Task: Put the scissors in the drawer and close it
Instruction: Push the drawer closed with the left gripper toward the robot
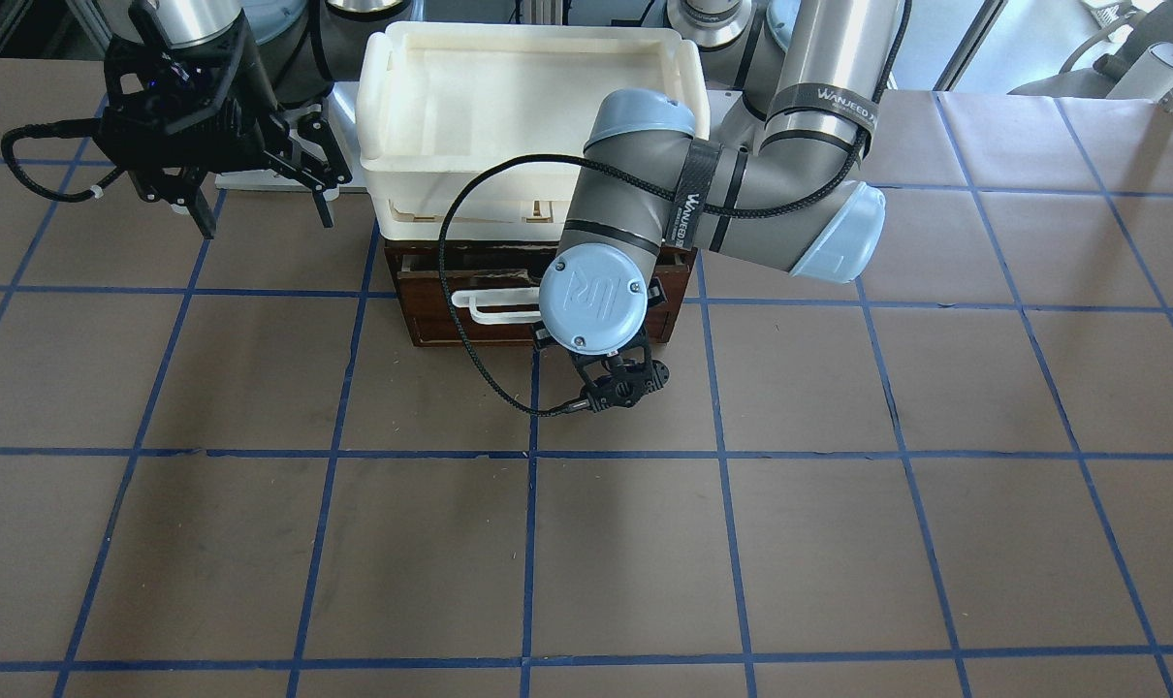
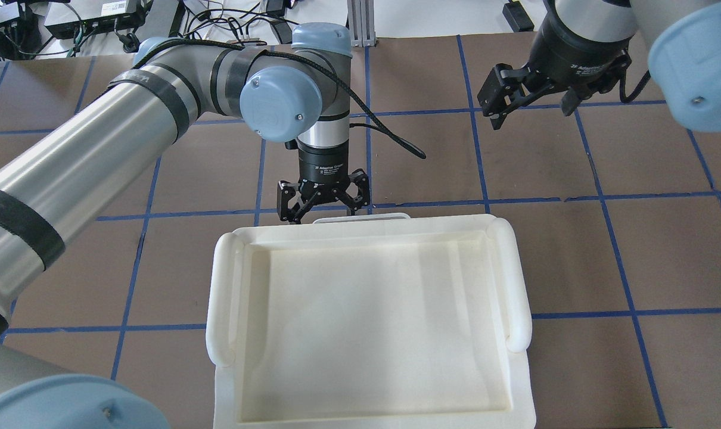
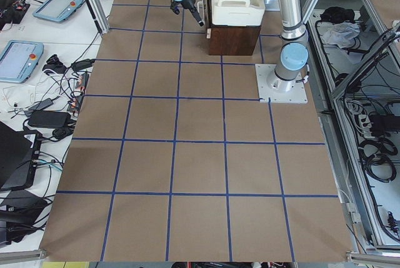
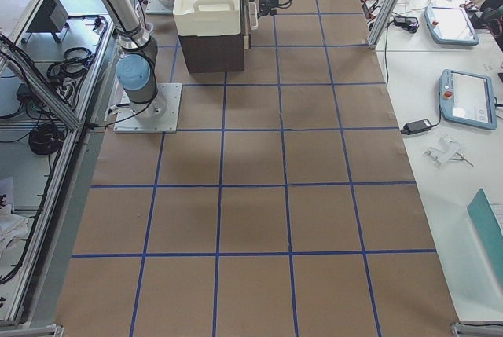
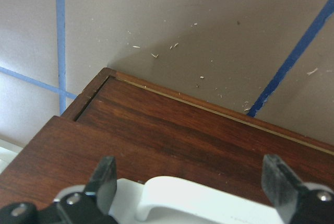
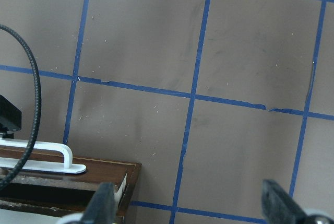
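Observation:
The dark brown drawer (image 1: 451, 325) sits under the stacked white trays, and its front stands out only a little from the cabinet. Its inside does not show. Its white bar handle (image 1: 485, 302) also shows in the left wrist view (image 5: 193, 198). My left gripper (image 2: 323, 208) is open at the drawer front (image 5: 172, 130), with its fingers either side of the handle's end (image 5: 190, 167). In the front view the wrist hides it. My right gripper (image 2: 530, 106) is open and empty, held high off to the drawer's side (image 6: 188, 195). The scissors show in no view.
Stacked white plastic trays (image 2: 217, 298) rest on the cabinet (image 3: 234, 40) that holds the drawer. A black cable (image 1: 456, 320) from the left wrist loops across the drawer front. Brown table paper with a blue tape grid (image 1: 586, 543) spreads in front.

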Tool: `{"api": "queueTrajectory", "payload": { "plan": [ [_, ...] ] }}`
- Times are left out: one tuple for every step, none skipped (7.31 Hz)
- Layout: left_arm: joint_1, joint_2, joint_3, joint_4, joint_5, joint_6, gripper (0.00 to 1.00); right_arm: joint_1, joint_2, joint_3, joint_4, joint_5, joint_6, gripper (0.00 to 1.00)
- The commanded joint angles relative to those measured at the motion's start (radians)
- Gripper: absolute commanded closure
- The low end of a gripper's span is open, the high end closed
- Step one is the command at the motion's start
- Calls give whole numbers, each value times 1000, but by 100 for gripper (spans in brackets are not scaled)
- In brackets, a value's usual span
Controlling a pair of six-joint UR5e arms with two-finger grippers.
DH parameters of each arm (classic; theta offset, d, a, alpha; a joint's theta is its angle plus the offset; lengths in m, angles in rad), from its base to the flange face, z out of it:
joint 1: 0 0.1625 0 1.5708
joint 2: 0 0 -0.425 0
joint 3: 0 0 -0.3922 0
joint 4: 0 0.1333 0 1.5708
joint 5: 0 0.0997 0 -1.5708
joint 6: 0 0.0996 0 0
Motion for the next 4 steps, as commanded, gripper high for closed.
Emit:
{"api": "queueTrajectory", "payload": {
  "plan": [
    [-2, 2, -1, -29, -2, -21, 0, 0, 1, 0, -1, -1, -1, 0],
    [-2, 1, -1, -35, -2, -26, 0, 0, 1, 0, -1, 1, -1, 0],
    [-2, -1, -1, -51, -2, -29, 0, 0, 1, 0, -1, -1, -1, 0],
    [-6, -1, -1, -64, -3, -40, 0, 0, 1, 0, 1, -2, -1, 0]
  ]
}}
